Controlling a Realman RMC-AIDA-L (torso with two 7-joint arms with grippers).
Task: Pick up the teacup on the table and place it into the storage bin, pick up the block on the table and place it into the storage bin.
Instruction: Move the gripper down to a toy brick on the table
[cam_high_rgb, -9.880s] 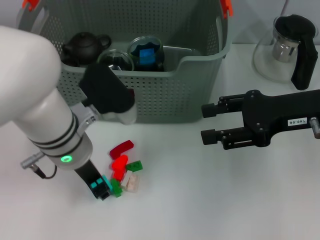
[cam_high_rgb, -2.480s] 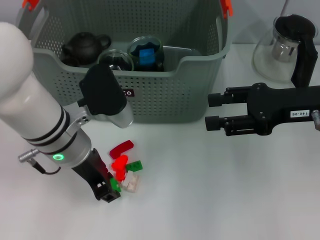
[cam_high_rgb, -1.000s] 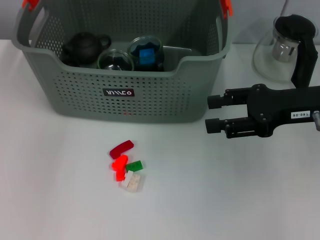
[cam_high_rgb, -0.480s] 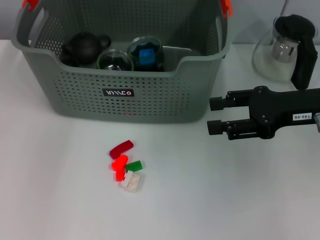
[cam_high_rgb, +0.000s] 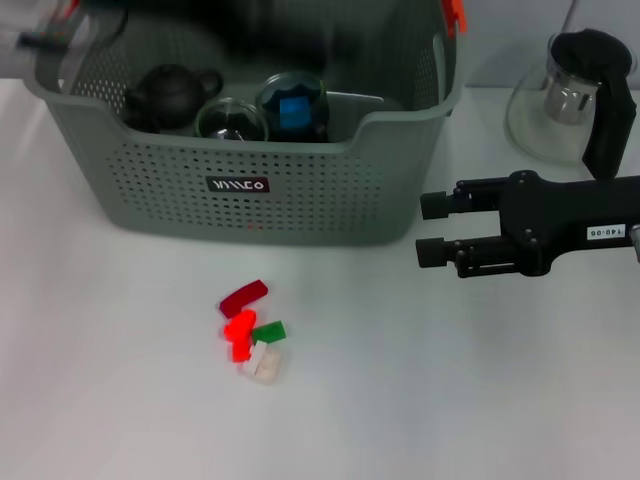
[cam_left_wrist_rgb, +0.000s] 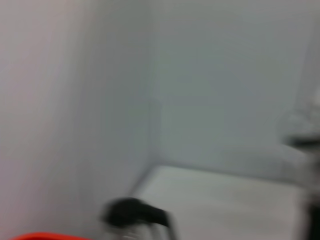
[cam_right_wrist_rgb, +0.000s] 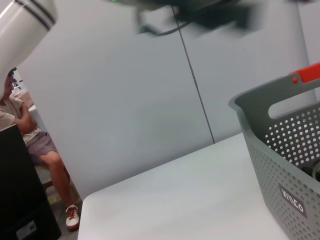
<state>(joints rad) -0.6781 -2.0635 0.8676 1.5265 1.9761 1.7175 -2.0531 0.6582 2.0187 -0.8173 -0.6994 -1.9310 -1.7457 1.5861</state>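
storage bin (cam_high_rgb: 300, 180) at the table's (cam_high_rgb: 450, 400) far side, holding a dark teapot, 2 glass cups, a blue block (cam_high_rgb: 293, 108) | before its front wall we see a cluster of loose blocks (cam_high_rgb: 252, 332) | right gripper (cam_high_rgb: 432, 228) hovers beside its right end, fingers spread, empty | left gripper: only a dark blur above the bin, we cannot tell its state

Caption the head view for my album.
Right hand hovers beside the storage bin; loose blocks lie on the table.
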